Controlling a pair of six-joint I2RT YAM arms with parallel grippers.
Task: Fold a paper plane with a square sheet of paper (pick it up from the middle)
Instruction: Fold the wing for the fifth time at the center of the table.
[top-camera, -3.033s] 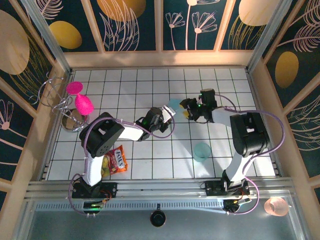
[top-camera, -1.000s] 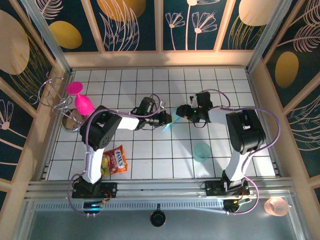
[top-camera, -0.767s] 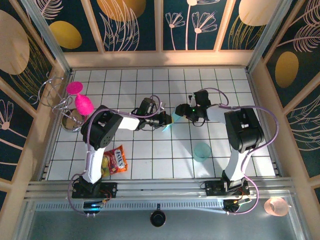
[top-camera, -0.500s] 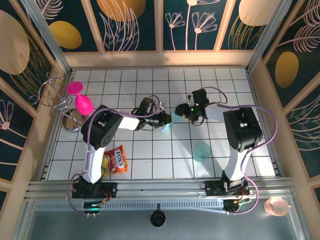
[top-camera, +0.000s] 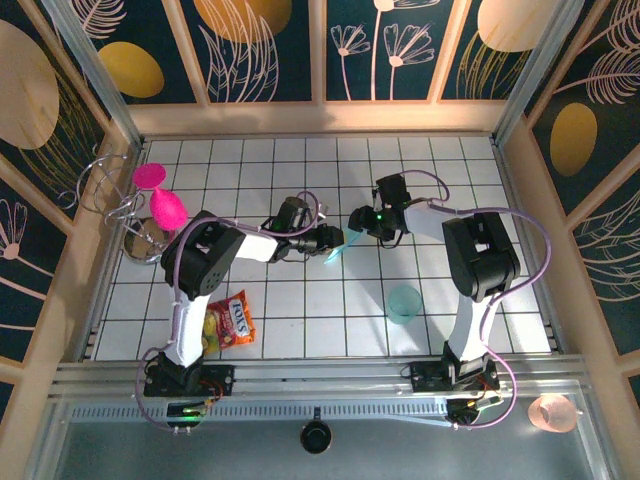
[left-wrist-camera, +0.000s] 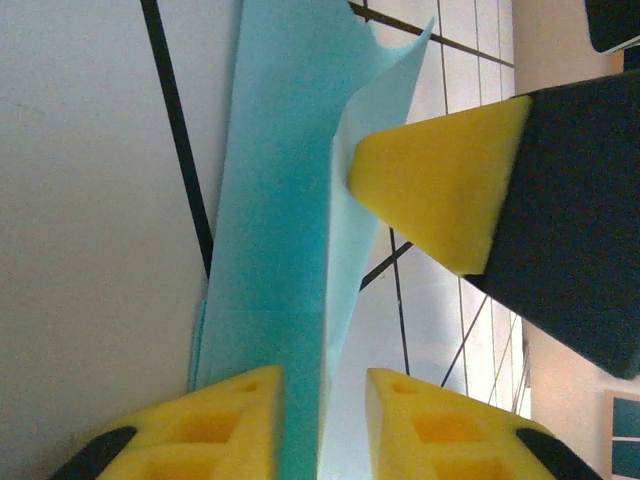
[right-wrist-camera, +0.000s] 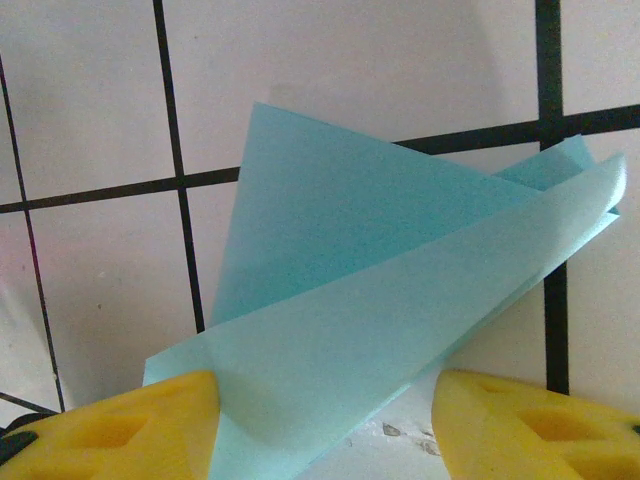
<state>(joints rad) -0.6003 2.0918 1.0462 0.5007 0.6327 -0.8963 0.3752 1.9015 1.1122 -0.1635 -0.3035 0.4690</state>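
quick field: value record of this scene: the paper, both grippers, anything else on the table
sheet of paper: light blue, folded, flaps loose, between both grippers
left gripper: paper between its jaws, grip unclear
right gripper: jaws wide apart, paper between them
teal cup: upright, apart from the paper
snack bag: lying flat, near left side

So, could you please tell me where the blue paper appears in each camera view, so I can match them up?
Top external: the blue paper lies near the picture's centre, up and left of the teal cup.
Left wrist: the blue paper runs up the middle from the bottom edge.
Right wrist: the blue paper sits in the centre, folded, its tip toward the upper right.
Shared landmark: the black grid lines of the white tiled table beneath it.
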